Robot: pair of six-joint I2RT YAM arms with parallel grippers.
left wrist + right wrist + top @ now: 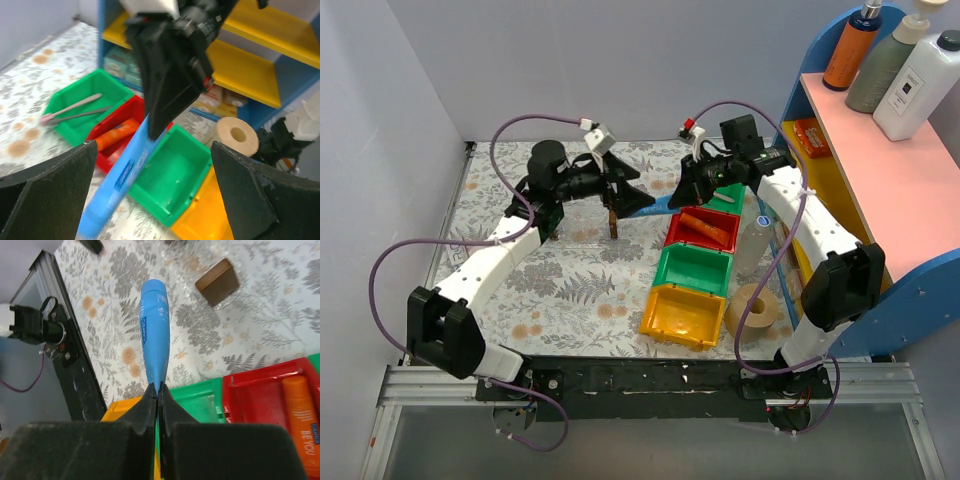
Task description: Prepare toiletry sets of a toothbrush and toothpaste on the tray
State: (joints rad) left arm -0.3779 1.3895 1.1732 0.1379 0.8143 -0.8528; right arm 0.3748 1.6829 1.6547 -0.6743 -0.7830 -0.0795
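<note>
My right gripper [158, 389] is shut on the flat crimped end of the bright-blue toothpaste [154, 325] and holds it above the table. In the top view the toothpaste [655, 207] hangs between my right gripper [682, 193] and my left gripper [632, 192]. My left gripper [152, 145] is open, and the toothpaste [117, 182] slants between its fingers, nearer the left one, with no visible contact. The clear tray shows mainly by its brown end piece [612, 224], also seen in the right wrist view [217, 282]. Toothbrushes [75, 105] lie in a far green bin.
A red bin [703, 228] holding an orange tube [300, 420], a green bin [695, 268] and a yellow bin [683, 315] stand in a row right of centre. A tape roll [760, 308] and a clear bottle [755, 240] stand beside them. A blue shelf unit [880, 180] lines the right side.
</note>
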